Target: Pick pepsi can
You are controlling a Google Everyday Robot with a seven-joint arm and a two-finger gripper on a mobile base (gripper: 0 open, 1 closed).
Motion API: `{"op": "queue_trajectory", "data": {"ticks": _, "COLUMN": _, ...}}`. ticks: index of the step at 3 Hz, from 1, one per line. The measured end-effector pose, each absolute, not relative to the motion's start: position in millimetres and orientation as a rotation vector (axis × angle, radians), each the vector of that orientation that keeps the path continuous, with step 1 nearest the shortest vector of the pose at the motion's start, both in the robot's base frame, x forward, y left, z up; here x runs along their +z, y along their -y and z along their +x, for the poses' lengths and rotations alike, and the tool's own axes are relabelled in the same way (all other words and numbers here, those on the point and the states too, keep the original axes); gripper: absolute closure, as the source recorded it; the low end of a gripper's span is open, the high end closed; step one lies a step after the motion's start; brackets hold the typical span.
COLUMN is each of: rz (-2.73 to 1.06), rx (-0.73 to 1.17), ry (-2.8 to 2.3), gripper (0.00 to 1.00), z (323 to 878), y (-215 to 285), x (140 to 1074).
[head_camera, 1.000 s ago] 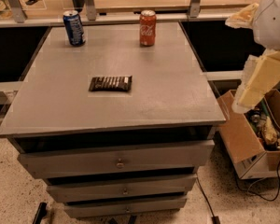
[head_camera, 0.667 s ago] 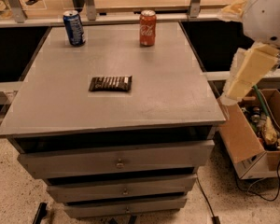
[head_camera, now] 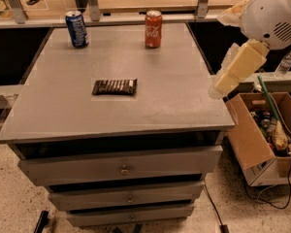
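Note:
The pepsi can [head_camera: 77,29], blue with white lettering and a silver top, stands upright at the far left corner of the grey cabinet top [head_camera: 174,106]. My gripper [head_camera: 219,85] hangs at the end of the cream-coloured arm over the right edge of the cabinet, far to the right of the can and nearer the front. It holds nothing that I can see.
A red Coca-Cola can [head_camera: 153,29] stands upright at the far middle. A dark snack bar [head_camera: 115,87] lies flat left of centre. A cardboard box [head_camera: 254,144] with clutter sits on the floor to the right, and a water bottle [head_camera: 284,63] stands behind it. Drawers [head_camera: 121,169] face front.
The arm and gripper have moved left, from beside the cabinet to over its right edge. The cans and the bar have not moved.

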State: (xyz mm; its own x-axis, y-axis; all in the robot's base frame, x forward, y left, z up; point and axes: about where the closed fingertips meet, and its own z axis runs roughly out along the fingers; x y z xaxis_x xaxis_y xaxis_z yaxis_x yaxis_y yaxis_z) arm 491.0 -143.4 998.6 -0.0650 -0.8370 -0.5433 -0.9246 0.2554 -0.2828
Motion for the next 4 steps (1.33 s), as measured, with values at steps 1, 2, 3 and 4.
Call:
{"op": "queue_trajectory", "data": {"ticks": 1, "rz": -1.525, "rx": 0.308, "ry": -1.867, "gripper": 0.0, "z": 499, "y": 123, "x": 999}}
{"op": "queue_trajectory", "data": {"ticks": 2, "rz": -1.453, "rx": 0.417, "ry": -1.813, "gripper": 0.0, "z": 505, "y": 98, "x": 1006}}
{"op": "queue_trajectory", "data": {"ticks": 3, "rz": -1.382, "rx": 0.464, "ry": -1.802, "gripper": 0.0, "z": 514, "y": 83, "x": 1011}}
{"op": "queue_trajectory", "data": {"ticks": 4, "rz": -1.286, "rx": 0.494, "ry": -1.822, "gripper": 0.0, "z": 521, "y": 73, "x": 1009}}
